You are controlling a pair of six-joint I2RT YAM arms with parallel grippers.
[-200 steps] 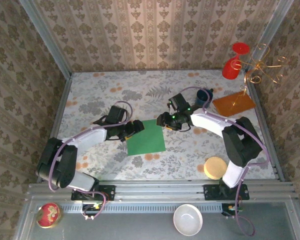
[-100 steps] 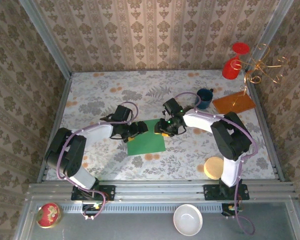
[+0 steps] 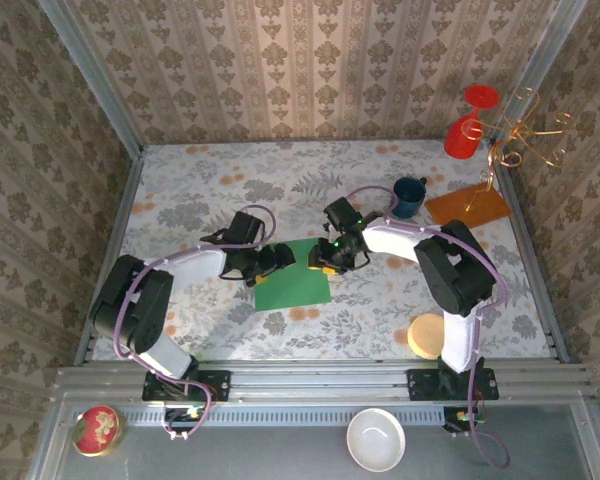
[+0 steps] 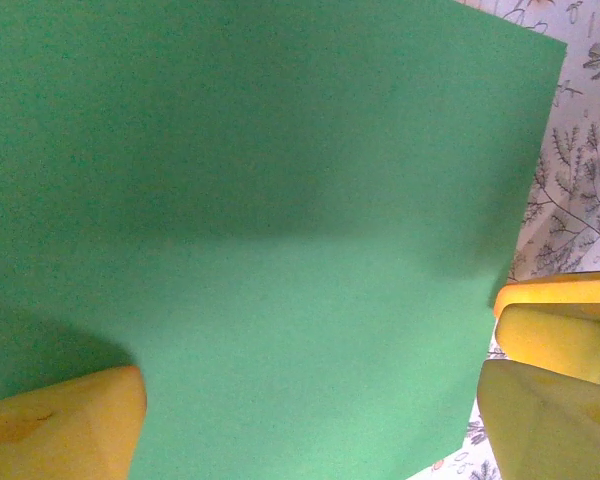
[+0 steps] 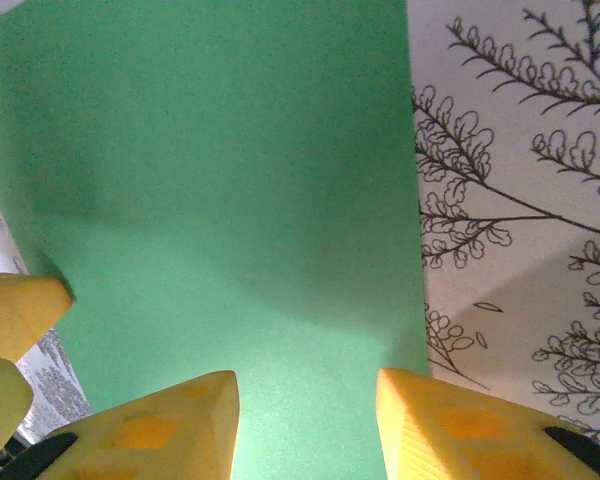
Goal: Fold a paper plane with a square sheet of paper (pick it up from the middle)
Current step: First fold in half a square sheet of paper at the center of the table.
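Two grippers we find at a bright green square paper sheet (image 3: 295,285), left gripper (image 3: 277,258) spread wide over its far-left corner, right gripper (image 3: 321,262) parted astride its right edge.

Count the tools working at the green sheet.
2. The left tool is over the far left part of the green sheet; the right tool is at its far right corner. None seems hidden.

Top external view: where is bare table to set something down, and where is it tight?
Free: far-left table behind the left arm, and the near strip between the green sheet and yellow disc. Crowded: the middle, with left claw and right claw at the sheet, and the far-right corner by blue mug and orange board.
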